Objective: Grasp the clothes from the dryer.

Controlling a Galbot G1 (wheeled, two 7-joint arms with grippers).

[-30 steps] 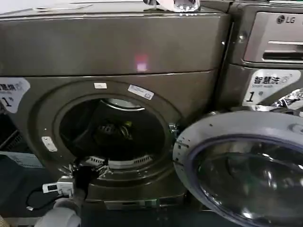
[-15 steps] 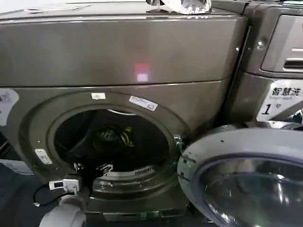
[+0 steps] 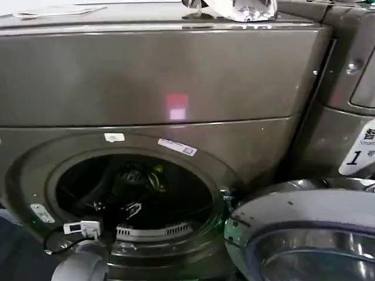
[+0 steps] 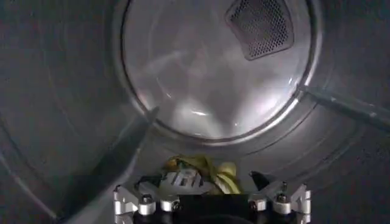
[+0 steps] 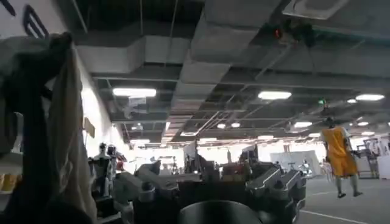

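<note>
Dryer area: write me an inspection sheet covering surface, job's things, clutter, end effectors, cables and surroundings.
Surface: dryer top panel plain, small red light lit; porthole open, door swung out to the robot's right.
Job's things: clothes, a yellow-green bundle, lying low in the drum near the back wall.
Clutter: shiny crumpled item on the dryer's top edge.
End effectors: left end effector just entering the drum, still short of the clothes; right end effector pointing away into the room.
Cables: dark cable and small white box at the left arm, by the porthole's lower rim.
Surroundings: second machine on the right with a "1" sticker.
</note>
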